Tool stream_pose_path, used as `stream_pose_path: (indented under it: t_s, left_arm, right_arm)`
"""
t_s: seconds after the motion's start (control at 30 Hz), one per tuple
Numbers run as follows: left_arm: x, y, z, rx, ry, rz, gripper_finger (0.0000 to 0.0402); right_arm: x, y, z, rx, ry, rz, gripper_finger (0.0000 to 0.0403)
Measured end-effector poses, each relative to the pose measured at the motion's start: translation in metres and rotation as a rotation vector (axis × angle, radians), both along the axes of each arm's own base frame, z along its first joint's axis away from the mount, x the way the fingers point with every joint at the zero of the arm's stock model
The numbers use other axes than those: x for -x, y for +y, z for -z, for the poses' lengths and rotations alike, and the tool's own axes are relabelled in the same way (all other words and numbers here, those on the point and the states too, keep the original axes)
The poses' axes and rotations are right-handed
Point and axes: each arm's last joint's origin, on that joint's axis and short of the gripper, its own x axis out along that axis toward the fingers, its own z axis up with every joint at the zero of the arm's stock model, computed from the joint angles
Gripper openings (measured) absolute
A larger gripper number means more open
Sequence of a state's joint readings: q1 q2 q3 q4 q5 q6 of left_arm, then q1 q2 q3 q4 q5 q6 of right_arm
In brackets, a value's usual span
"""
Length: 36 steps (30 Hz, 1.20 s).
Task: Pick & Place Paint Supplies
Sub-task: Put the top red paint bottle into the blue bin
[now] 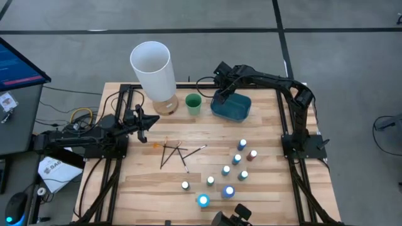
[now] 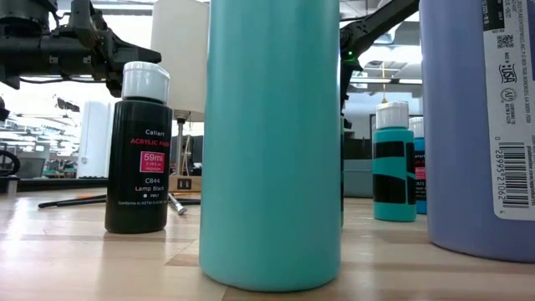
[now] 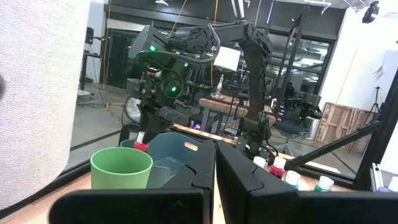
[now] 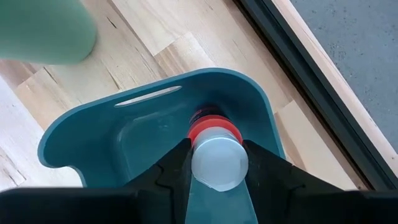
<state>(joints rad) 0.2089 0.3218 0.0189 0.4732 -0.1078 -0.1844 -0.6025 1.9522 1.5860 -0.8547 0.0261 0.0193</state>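
My right gripper [image 1: 221,97] is over the blue tray [image 1: 239,112] at the table's far side, shut on a red bottle with a white cap [image 4: 216,163]. The bottle also shows from the left wrist view [image 3: 142,145], upright, at the tray's far-left part. Several more white-capped bottles [image 1: 237,159] stand on the near right of the table, and a few thin brushes [image 1: 173,154] lie at mid-table. My left gripper [image 1: 152,119] is shut and empty at the left, above the wood. In the low view a black bottle [image 2: 142,150] and a teal bottle [image 2: 272,142] stand close by. My right gripper pinches the bottle at its white cap [image 4: 200,167] between its two fingers, one finger [image 4: 176,167] on each side. The fingers come from above, pointing down into the tray. The bottle hangs upright, cap up, inside the tray's walls; whether its base touches the tray's floor is hidden.
A small green cup [image 1: 193,103] stands just left of the tray. A tall white cylinder [image 1: 152,69] stands at the far left-centre. Bare wood lies between the brushes and the tray. The metal frame's rails run along both sides of the table.
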Motion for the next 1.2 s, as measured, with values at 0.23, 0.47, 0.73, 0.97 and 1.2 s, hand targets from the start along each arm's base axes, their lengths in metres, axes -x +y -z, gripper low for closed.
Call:
stream_pose_path:
  t_s: [0.23,0.47,0.73,0.97,1.2]
  left_arm:
    - [0.000,0.000,0.000,0.000,0.000,-0.001,0.0002]
    - [0.000,0.000,0.000,0.000,0.000,-0.002,0.0002]
    - [0.000,0.000,0.000,0.001,0.000,-0.005,0.0002]
    - [0.000,0.000,0.000,0.001,0.000,-0.005,0.0002]
    - [0.000,0.000,0.000,0.000,-0.002,-0.003,0.0002]
  right_arm:
    - [0.000,0.000,0.000,-0.002,0.003,0.000,0.0127]
    - [-0.005,-0.002,0.013,-0.010,0.031,0.000,0.0123]
    - [-0.008,-0.003,0.018,-0.006,0.024,-0.007,0.0136]
    - [-0.006,-0.006,0.018,-0.011,0.023,0.000,0.0123]
    - [-0.007,-0.006,0.019,-0.008,0.024,0.001,0.0155]
